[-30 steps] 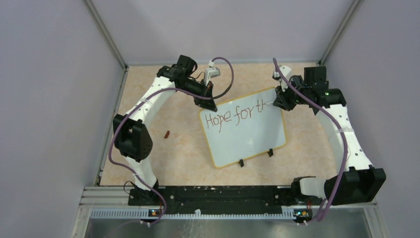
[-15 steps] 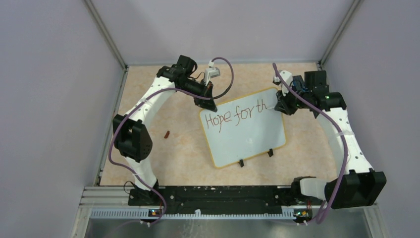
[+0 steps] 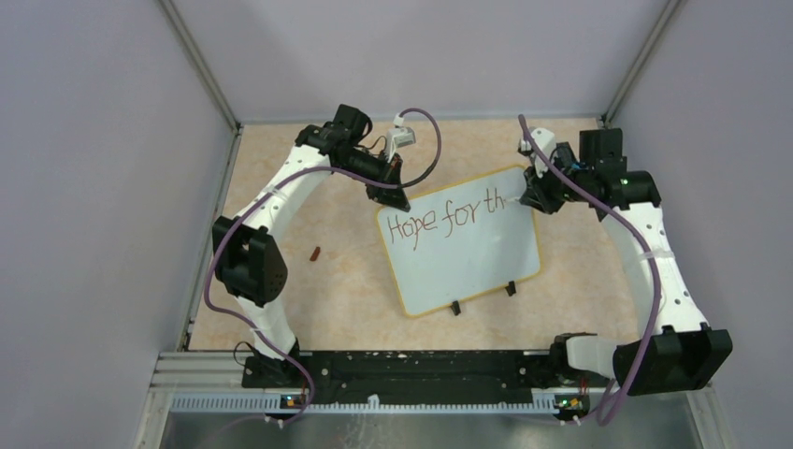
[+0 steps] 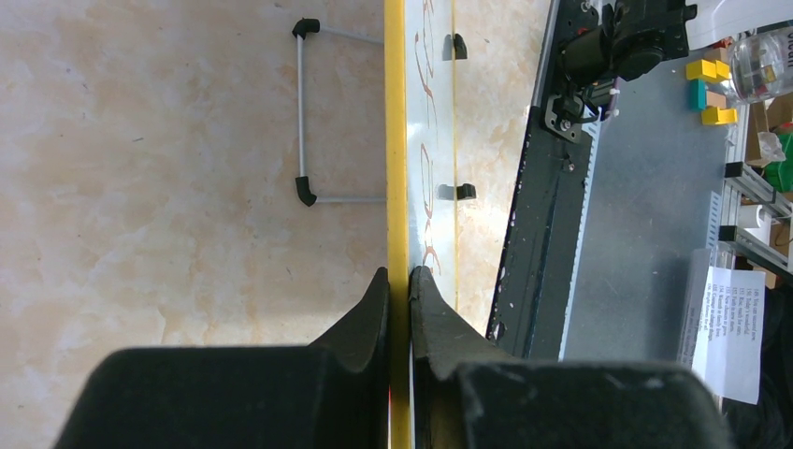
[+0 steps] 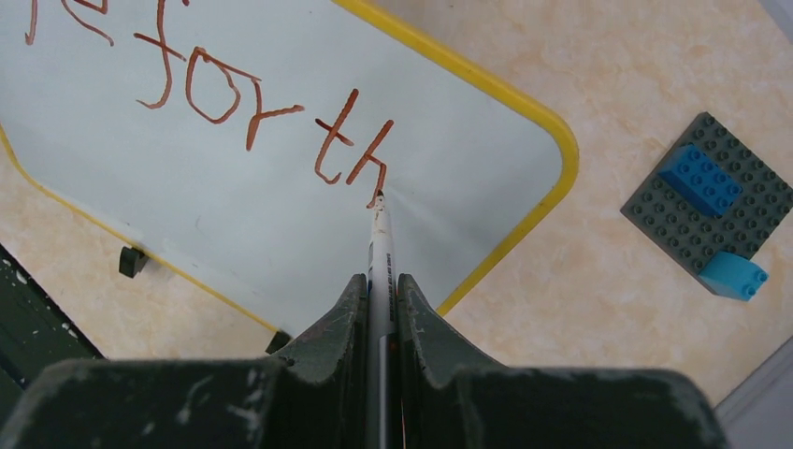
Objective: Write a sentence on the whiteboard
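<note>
Roughly midway: "Hope for th" is written, and the last word is unfinished.

From above, the whiteboard [image 3: 468, 267] sits near the middle of the table [image 3: 281, 281]. The sentence [image 3: 444, 217] runs along its top edge, with the left claw [image 3: 393, 198] at the upper left corner and the right claw [image 3: 524, 198] at the upper right. The left wrist view shows that claw pinched tight on the board's yellow rim [image 4: 396, 140], steadying it. The right wrist view shows the other claw closed on a marker [image 5: 379, 245], its tip touching the foot of the "h". Off to the side lies a grey studded plate [image 5: 697, 224] with blue bricks [image 5: 699, 180]. The lower half of the board is bare, so I judge a good share of the writing is left.
</note>
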Controlling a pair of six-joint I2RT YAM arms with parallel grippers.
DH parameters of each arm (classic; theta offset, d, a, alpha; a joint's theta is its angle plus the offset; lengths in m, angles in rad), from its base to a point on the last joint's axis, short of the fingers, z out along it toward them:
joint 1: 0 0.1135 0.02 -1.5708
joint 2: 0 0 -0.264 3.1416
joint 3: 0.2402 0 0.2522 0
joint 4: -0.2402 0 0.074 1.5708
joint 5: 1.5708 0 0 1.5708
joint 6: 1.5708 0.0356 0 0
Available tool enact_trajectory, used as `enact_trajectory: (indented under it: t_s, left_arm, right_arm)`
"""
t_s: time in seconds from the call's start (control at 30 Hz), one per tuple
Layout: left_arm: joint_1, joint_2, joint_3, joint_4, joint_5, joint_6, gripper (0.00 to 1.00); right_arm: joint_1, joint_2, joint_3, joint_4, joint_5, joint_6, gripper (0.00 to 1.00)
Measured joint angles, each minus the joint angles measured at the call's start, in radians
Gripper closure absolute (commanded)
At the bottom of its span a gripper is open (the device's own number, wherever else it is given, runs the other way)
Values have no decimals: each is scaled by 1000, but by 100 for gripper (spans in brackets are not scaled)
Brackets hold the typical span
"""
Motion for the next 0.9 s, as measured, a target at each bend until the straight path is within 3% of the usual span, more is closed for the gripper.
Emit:
enact_trajectory:
  t_s: [0.9]
  left_arm:
    - [0, 0, -1, 2, -5, 5, 100]
  right_arm:
    - [-54, 23, 3, 45, 48, -2, 100]
